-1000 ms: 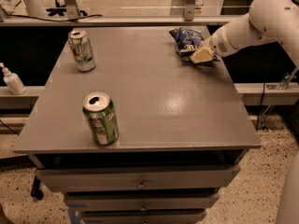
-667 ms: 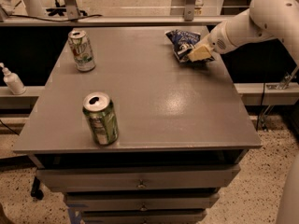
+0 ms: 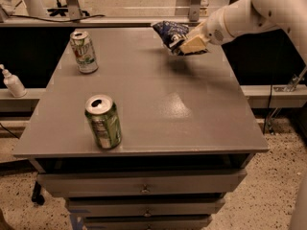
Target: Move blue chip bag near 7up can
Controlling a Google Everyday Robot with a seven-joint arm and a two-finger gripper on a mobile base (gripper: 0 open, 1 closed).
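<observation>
**Lighting:** indoor, overhead, moderately dim, warm cast.

**Glare:** one soft pale patch on the matte grey worktop [image 3: 201, 128], right of centre.

**Shadows:** diffuse. A soft dark blot lies on the worktop beneath the crumpled dark-blue foil chip bag [image 3: 169, 32]. The tan two-finger tool [image 3: 191, 45] is clamped on the bag and holds it raised over the far right corner.

**Highlights:** the silver top of the near green drink can [image 3: 103, 123], and the glossy white arm shell [image 3: 249, 13], which is the brightest item.

**Darkest zones:** the recess beneath the worktop and the gaps at both sides.
</observation>
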